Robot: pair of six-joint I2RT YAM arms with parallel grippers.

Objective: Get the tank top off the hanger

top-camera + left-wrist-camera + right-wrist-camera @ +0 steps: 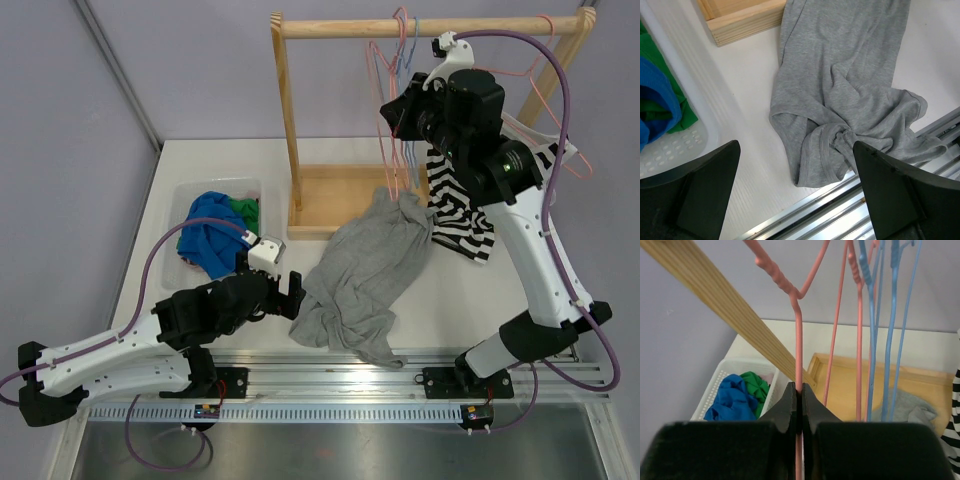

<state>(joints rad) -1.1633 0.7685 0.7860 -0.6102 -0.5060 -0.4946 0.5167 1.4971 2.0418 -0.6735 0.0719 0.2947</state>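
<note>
The grey tank top lies crumpled on the table, off any hanger; it fills the left wrist view. My left gripper is open and empty, well above the table beside the top's near-left hem, its fingers clear of the hem. My right gripper is up at the rack, shut on the wire of a bare pink hanger that hangs from the wooden bar.
A white basket with blue and green clothes stands at the left. The wooden rack's base tray lies behind the top. A black-and-white striped garment hangs at the right. Blue hangers hang beside the pink one. An aluminium rail runs along the near edge.
</note>
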